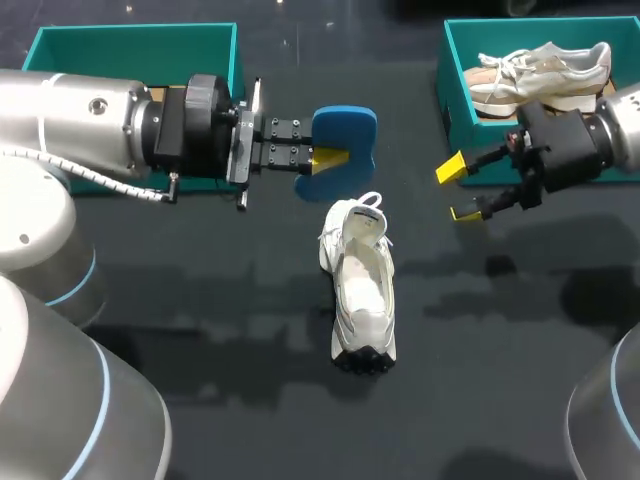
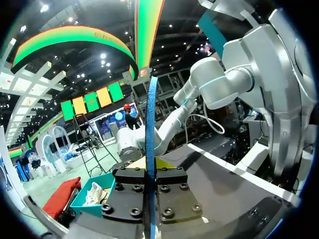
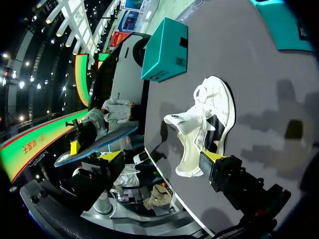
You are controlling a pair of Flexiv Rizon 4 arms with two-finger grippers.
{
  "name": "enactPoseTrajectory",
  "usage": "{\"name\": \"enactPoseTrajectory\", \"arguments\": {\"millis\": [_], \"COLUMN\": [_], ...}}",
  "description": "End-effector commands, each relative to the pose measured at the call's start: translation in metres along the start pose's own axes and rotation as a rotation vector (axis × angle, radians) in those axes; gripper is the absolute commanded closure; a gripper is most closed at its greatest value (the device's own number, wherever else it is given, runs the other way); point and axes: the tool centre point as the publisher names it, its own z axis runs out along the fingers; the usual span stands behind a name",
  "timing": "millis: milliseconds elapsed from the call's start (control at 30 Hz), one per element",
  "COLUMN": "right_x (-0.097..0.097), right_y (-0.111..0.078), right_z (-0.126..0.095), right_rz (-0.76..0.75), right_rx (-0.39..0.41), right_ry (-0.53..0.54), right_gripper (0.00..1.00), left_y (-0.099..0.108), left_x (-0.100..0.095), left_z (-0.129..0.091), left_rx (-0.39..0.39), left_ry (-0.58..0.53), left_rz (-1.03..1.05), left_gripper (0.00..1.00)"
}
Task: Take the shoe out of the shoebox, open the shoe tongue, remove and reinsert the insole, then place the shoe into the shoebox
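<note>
One white shoe (image 1: pixel 360 295) lies mid-counter (image 1: pixel 200 400), its lifted tongue at the end nearer the fingers. It sits between the two arms and touches neither. Bare counter lies all round it. Teal shoeboxes sit at the far corners, one on the left (image 1: pixel 135 40) and one on the right (image 1: pixel 455 90) holding a second shoe (image 1: pixel 540 70). The left fingers (image 1: pixel 330 157) are clamped on the blue insole (image 1: pixel 345 135), gripped edge-on between them. The right fingers (image 1: pixel 450 168) stand wide apart, holding nothing.
</note>
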Motion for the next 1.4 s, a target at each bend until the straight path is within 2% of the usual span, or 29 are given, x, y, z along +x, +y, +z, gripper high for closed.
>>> {"name": "enactPoseTrajectory", "arguments": {"millis": [33,200,400,533,567,900,1000,1033,1200,1400], "right_x": [0.000,0.005,0.017,0.023,0.023,0.023,0.027,0.030,0.037,0.038], "right_y": [0.002,0.004,0.011,0.014,0.016,0.016,0.024,0.027,0.039,0.047], "right_z": [0.001,-0.003,-0.008,-0.006,-0.004,-0.004,-0.004,-0.005,-0.004,0.000], "right_rz": [0.000,0.024,0.070,0.101,0.116,0.116,0.117,0.113,0.093,0.083], "right_rx": [0.002,-0.005,-0.012,-0.018,-0.014,-0.014,-0.011,-0.021,-0.038,-0.046], "right_ry": [-0.001,0.022,0.070,0.136,0.163,0.163,0.176,0.184,0.220,0.257], "right_gripper": [0.00,0.00,0.00,0.00,0.00,0.00,0.00,0.00,0.00,0.00], "left_y": [-0.003,0.010,0.037,0.044,0.045,0.045,0.062,0.067,0.088,0.099], "left_x": [-0.003,-0.002,-0.008,-0.008,-0.008,-0.008,-0.006,-0.007,-0.010,-0.014], "left_z": [0.000,-0.002,0.004,0.009,0.010,0.010,0.018,0.020,0.029,0.034], "left_rx": [-0.018,0.076,0.095,0.135,0.120,0.120,0.094,0.117,0.062,0.047], "left_ry": [0.010,0.010,-0.006,-0.019,-0.016,-0.016,-0.038,-0.044,-0.077,-0.091], "left_rz": [0.044,0.167,0.393,0.616,0.666,0.666,0.812,0.821,1.040,1.138], "left_gripper": [1.00,1.00,1.00,1.00,1.00,1.00,1.00,1.00,1.00,1.00]}}
